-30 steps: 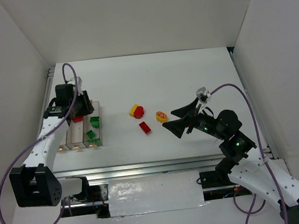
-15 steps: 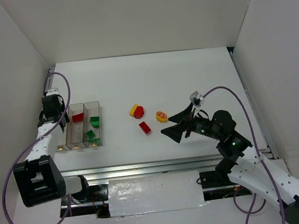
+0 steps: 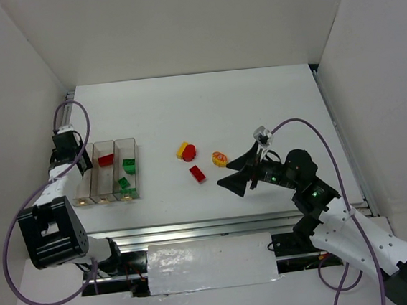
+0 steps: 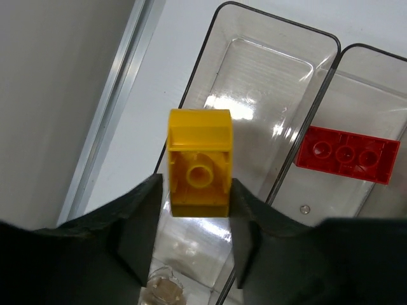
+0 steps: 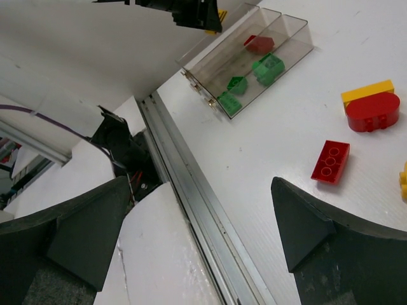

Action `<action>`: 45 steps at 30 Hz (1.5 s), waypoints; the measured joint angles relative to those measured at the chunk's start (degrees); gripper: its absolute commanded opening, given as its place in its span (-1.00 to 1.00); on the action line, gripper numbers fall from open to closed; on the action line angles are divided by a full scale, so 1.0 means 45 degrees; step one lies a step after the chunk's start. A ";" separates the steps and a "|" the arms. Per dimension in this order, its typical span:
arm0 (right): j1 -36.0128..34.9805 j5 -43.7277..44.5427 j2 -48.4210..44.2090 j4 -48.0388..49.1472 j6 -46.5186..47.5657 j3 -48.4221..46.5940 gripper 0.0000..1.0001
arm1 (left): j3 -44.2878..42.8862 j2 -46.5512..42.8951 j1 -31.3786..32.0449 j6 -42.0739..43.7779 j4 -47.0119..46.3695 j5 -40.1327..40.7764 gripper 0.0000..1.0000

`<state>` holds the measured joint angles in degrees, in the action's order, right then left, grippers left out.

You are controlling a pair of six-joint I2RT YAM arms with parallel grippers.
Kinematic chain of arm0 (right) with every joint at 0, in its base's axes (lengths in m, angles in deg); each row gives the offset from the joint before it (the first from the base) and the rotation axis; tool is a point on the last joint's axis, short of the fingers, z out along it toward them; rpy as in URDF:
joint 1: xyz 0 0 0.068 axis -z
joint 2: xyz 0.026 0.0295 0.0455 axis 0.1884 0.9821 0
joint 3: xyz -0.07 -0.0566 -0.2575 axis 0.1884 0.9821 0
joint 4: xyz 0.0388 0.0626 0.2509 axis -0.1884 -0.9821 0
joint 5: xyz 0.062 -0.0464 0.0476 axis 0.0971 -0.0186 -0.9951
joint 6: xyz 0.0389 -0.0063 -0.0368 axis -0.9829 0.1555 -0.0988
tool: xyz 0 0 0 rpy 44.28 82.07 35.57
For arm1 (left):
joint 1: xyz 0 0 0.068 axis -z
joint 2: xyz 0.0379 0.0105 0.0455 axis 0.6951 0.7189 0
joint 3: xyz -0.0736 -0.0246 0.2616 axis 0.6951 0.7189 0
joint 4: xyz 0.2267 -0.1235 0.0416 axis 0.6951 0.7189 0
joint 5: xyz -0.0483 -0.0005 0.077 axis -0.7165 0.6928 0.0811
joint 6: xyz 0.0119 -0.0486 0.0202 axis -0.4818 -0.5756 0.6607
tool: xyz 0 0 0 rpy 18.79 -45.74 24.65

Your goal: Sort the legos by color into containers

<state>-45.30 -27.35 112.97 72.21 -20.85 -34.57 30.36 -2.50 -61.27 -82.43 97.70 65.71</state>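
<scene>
- Already, red (image 3: 105,160) and greens (image 3: 129,165) are lying binned.
- Left pincer (image 4: 198,194) is pinching a yellow (image 4: 198,159) over the empty bin (image 4: 270,67).
- Right pincer (image 5: 202,190) is gaping; four legos (image 3: 197,173) are lying loose.

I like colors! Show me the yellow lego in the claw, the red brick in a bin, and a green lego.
yellow lego (image 4: 198,162): left wrist view, its hollow underside.
red brick (image 4: 346,154): left wrist view, its middle circle.
green lego (image 5: 268,67): right wrist view, its top face.

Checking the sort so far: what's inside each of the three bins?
Left bin: no pieces visible, though the yellow brick in the left tool covers part. Middle bin: one red brick. Right bin: three green pieces.
</scene>
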 measured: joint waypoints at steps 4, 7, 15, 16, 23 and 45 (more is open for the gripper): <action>-0.0005 -0.0029 0.0369 0.0015 0.0005 0.0000 0.99 | 0.0000 0.0005 0.0000 -0.0457 -0.0068 0.0000 0.99; -0.0005 0.0000 0.0588 0.0015 0.0010 0.0000 0.99 | -0.0010 0.0068 0.0000 -0.0680 -0.0083 -0.0005 0.99; -0.0005 0.0452 0.1336 -0.0005 0.0029 -0.0049 0.99 | -0.0219 -0.0627 0.0005 -0.1724 0.0763 0.0432 0.99; -0.0005 0.0680 0.1462 -0.0044 0.0024 -0.0049 0.99 | -0.0413 -0.0874 0.0005 -0.2059 0.1146 0.0578 0.99; 0.0000 0.2453 0.2919 -0.0845 -0.0044 -0.0763 0.99 | -0.2992 -0.3118 0.1117 -0.4935 0.3973 0.2059 0.99; -0.0044 0.7310 0.9058 -0.4716 -0.0952 -0.5367 0.84 | -0.1302 -0.6985 0.5663 -0.4187 0.5163 -0.4075 0.99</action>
<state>-45.49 5.54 153.73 50.98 -25.13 -58.73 24.50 -33.93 -35.79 -101.27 120.94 47.37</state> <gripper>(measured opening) 0.934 0.994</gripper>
